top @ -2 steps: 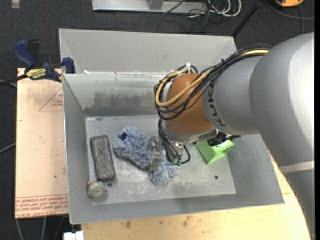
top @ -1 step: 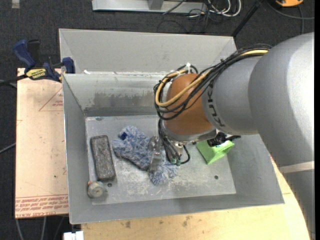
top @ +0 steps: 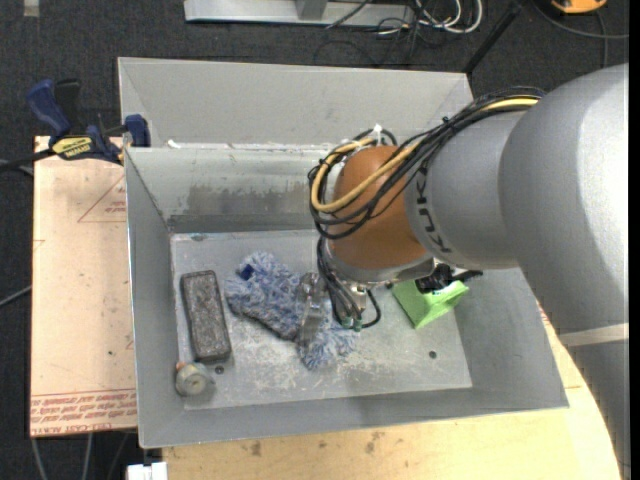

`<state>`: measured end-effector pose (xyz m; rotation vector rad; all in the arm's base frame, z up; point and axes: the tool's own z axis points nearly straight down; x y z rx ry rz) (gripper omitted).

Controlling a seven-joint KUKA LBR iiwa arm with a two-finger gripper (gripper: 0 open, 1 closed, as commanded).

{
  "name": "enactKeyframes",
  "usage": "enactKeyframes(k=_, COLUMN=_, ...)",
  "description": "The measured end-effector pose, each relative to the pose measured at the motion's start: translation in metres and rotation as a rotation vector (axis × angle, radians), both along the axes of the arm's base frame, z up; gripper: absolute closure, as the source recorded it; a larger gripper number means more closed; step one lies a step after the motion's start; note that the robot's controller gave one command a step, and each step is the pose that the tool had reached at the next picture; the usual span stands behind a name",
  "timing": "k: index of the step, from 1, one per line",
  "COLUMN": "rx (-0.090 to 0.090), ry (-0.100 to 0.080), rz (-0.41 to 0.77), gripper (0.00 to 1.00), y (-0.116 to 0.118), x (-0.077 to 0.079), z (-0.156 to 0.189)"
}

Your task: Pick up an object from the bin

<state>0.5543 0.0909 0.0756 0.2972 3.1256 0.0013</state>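
Big grey bin (top: 150, 268), arm (top: 560, 188) in from the right. The claw (top: 315, 313) is down on the blue fuzzy cloth (top: 265, 288) mid-floor, apart or together I can't tell. Grey block (top: 205, 315) lies left of it, green piece (top: 432, 305) right, and a small round bit (top: 192, 380) sits at the front-left corner

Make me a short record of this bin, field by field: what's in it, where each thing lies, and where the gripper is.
container: grey metal bin
gripper: low at the right part of the cloth, near the bin's middle
middle: crumpled blue and white fuzzy cloth
left: dark grey rectangular block, lying flat
front left corner: small round grey piece, just in front of the block
right: bright green plastic piece, partly under the arm
grasp: cannot tell
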Motion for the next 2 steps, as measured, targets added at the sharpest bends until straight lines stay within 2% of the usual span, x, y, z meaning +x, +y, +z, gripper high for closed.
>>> enactKeyframes(k=1, rx=0.0, ry=0.006, rz=0.001, gripper=1.0, y=0.0, x=-0.002, z=0.014)
enactKeyframes(k=2, rx=0.0, ry=0.005, rz=0.002, gripper=1.0, y=0.0, x=-0.002, z=0.036)
